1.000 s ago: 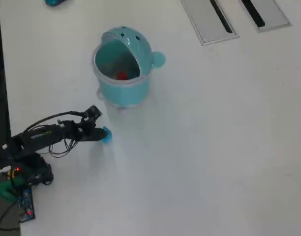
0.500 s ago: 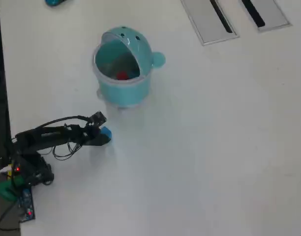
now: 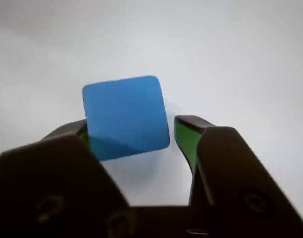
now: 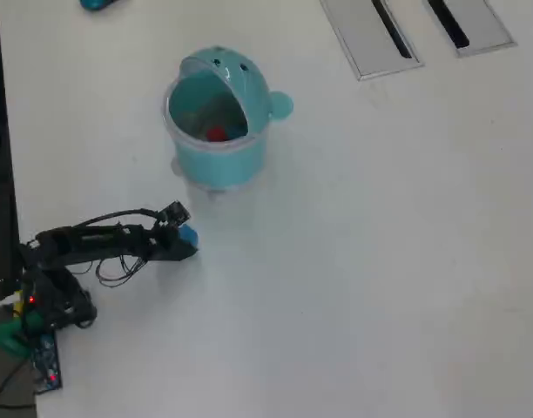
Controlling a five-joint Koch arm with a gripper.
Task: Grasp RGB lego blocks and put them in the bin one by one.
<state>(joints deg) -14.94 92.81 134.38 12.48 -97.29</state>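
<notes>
Currently straddling blue block (image 3: pixel 126 116) with gripper (image 3: pixel 131 136), jaws apart, right pad probably not touching yet. Block sitting on table (image 4: pixel 380 261), below bin (image 4: pixel 216 117) in overhead view; red block (image 4: pixel 216 133) already inside.

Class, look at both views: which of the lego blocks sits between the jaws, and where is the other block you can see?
The blue block sits between the jaws of the gripper, with a gap on one side. The red block lies inside the teal bin, away from the arm.

The arm (image 4: pixel 92 244) lies low, stretched rightward in the overhead view. Its gripper (image 3: pixel 129 131) jaws stand parted around the blue block (image 3: pixel 126 116)
</notes>
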